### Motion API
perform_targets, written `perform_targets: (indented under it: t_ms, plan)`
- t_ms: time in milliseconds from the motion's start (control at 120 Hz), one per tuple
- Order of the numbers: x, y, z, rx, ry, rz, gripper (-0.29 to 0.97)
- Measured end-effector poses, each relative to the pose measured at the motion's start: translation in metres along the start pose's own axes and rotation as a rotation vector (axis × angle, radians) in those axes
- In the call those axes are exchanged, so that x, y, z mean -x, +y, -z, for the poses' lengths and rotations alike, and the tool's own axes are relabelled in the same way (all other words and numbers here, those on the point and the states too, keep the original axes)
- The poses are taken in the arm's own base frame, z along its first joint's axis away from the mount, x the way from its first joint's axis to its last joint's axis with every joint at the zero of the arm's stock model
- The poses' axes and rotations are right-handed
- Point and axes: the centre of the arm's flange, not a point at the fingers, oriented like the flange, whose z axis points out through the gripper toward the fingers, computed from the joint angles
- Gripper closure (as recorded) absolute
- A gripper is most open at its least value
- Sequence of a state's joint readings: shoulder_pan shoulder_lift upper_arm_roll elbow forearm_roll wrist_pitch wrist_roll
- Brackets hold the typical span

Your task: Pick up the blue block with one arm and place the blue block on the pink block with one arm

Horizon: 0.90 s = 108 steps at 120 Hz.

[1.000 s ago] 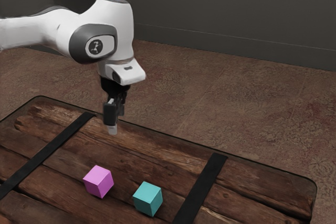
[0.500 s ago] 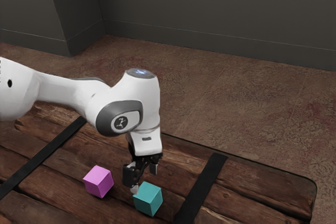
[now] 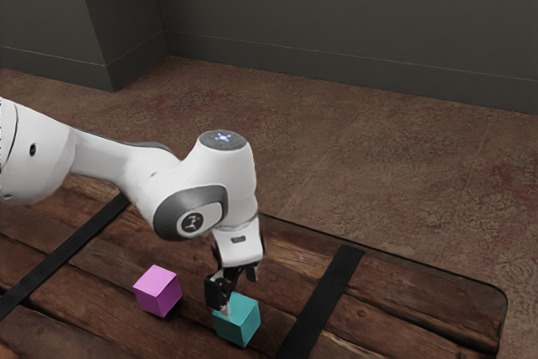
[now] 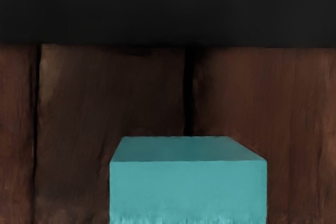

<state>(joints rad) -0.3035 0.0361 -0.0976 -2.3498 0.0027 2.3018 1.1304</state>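
The blue-green block [image 3: 241,322] rests on the wooden table [image 3: 403,292] near its front edge. My gripper [image 3: 229,295] is directly over it, open, with one dark finger [image 3: 214,293] down at the block's side toward the exterior view's left and the other behind it. In the wrist view the block [image 4: 188,179] sits right beneath my hand on the planks. The pink block [image 3: 157,290] stands on the table a short way toward the exterior view's left of the blue-green one, apart from it.
Two black strips cross the tabletop, one [image 3: 324,300] just to the exterior view's right of the blue-green block, the other [image 3: 63,250] further to the left. Brown carpet [image 3: 378,140] and dark walls lie beyond the table.
My arm swung down from above the table's back edge to the blue-green block, then sank lower so the fingers straddle it. Neither block has moved.
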Motion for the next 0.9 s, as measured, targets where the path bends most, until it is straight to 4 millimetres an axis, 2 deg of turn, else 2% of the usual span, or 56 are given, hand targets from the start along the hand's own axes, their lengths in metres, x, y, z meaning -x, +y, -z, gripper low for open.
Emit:
perform_targets:
  t_ms: [83,150,208,392,575,767,833,900]
  plan:
    - [0.02,-0.009,-0.003,-0.001,0.011,0.058,0.0]
    - [0.025,-0.01,-0.007,-0.001,0.017,0.079,0.0]
    - [0.02,-0.007,-0.01,0.001,0.02,0.074,0.0]
    - [-0.016,0.008,-0.018,0.0,0.026,0.019,0.0]
    - [-0.004,0.0,-0.033,0.017,0.028,0.061,0.0]
    - [-0.006,0.0,-0.049,0.037,0.023,0.068,0.0]
    - [-0.004,0.002,-0.054,0.048,0.024,0.079,0.05]
    - [-0.004,0.003,-0.055,0.05,0.027,0.083,0.2]
